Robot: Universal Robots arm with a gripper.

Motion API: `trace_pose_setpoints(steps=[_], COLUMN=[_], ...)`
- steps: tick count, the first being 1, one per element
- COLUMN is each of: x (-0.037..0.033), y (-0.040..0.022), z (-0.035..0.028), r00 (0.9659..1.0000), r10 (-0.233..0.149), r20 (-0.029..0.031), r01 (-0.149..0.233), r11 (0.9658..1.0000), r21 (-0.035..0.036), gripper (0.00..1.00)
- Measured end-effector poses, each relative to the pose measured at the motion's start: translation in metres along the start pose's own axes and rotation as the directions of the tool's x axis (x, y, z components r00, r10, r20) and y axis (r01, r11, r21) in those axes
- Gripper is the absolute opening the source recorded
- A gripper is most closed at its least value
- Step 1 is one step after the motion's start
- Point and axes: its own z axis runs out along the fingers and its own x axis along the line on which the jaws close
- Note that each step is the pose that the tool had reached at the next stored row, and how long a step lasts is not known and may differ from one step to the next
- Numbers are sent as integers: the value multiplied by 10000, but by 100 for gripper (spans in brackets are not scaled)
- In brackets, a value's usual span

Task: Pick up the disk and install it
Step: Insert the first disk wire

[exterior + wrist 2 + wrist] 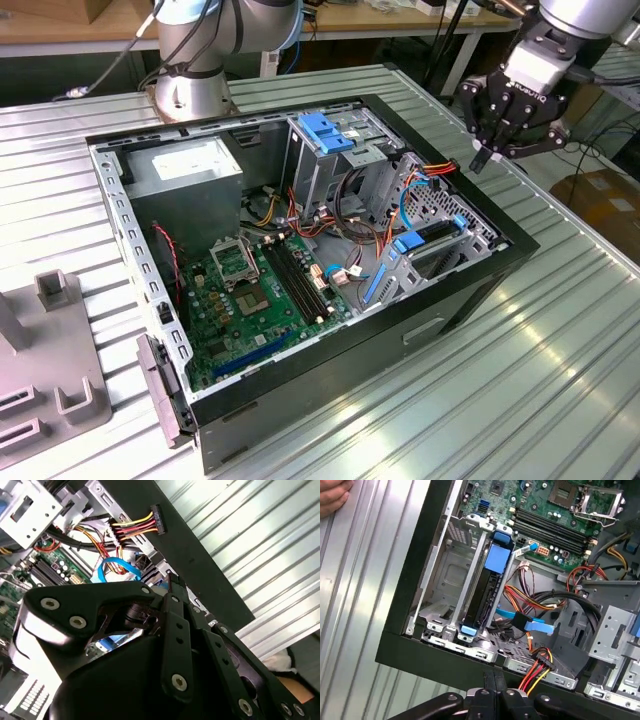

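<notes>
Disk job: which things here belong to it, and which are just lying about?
Belongs: disk, seated in the drive bay of the computer case; gripper, empty, nearby.
Lying about: grey fixture on the table; cardboard box; a person's hand.

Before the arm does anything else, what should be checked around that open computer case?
1. Flat black disk with blue side rails in its metal bay: ok, it stands in the slot.
2. Gripper empty: ok, shut on nothing, above the case's rim.
3. Yellow-red-black power connector plugged in: not ok, its end hangs free.
4. Person's hand out of the way: not ok, it is over the ribbed metal table.
5. Disk locked fully home: cannot tell.
</notes>
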Motion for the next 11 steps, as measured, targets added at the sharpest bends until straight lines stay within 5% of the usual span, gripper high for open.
trace_pose_setpoints(steps=[4, 11], x=[4, 17], y=[-9, -42], z=[6, 21], r00=[9976, 9916], r10=[-693, -1286], r20=[74, 138], r01=[693, 1286], r11=[9976, 9917], r21=[-12, -18], gripper=[17, 25])
